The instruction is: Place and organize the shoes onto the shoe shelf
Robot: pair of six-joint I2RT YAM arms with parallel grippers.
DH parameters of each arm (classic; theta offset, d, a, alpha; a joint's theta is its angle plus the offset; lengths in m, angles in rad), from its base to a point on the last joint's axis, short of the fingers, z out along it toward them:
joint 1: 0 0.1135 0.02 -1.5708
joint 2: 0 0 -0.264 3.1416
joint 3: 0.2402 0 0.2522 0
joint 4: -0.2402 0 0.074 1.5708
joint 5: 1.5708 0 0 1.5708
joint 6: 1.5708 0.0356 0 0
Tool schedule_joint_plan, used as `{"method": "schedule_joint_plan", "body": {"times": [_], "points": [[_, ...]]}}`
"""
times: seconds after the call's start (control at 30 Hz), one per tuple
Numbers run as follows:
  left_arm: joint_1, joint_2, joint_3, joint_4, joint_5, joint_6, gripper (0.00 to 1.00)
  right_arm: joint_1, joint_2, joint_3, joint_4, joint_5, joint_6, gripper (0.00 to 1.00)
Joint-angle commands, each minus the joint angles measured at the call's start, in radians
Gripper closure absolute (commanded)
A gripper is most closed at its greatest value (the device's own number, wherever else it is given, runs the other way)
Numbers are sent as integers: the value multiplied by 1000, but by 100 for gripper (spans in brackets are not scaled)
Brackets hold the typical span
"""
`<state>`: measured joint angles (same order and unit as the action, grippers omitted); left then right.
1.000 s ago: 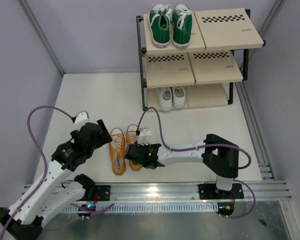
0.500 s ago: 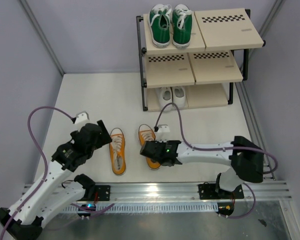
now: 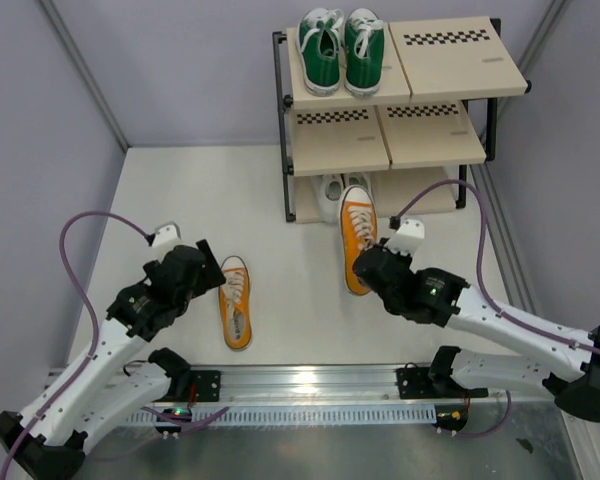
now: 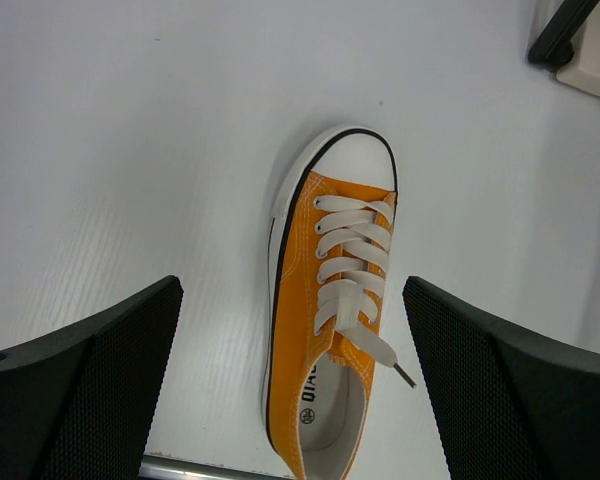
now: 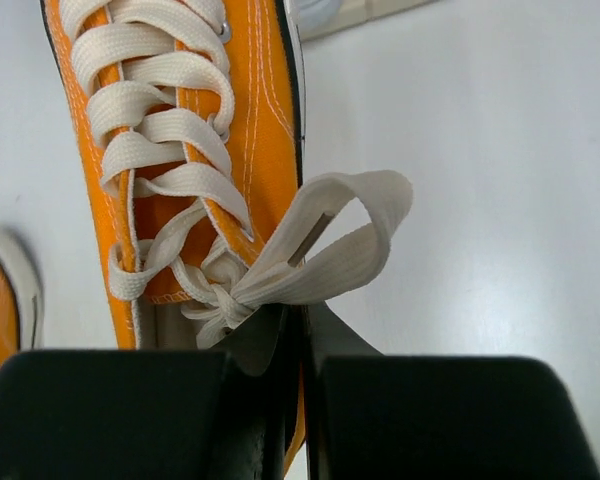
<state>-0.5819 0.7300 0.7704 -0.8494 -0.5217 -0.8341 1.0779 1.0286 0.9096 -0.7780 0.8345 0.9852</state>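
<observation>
Right pincer (image 3: 365, 268) grasping orange shoe (image 3: 357, 235) at its collar, mid-frame. Left pincer (image 3: 205, 265) released by second orange shoe (image 3: 235, 303), lower left.

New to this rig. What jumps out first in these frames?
An orange sneaker is pinched at the side of its collar by the shut right fingers. Its toe points at the bottom tier of the shoe shelf, just in front of the white pair. Its mate lies alone on the table's near left, below the open left fingers, and the green sneakers sit on the top tier's left board.
</observation>
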Motion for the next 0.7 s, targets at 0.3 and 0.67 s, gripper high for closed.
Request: {"method": "schedule_joint_plan", "body": {"times": [0.3, 0.67], "points": [[5, -27, -13, 53, -1, 9, 4, -378, 13, 164, 468, -127, -588, 97], [5, -17, -6, 56, -14, 23, 4, -526, 269, 396, 503, -245, -661, 97]]}}
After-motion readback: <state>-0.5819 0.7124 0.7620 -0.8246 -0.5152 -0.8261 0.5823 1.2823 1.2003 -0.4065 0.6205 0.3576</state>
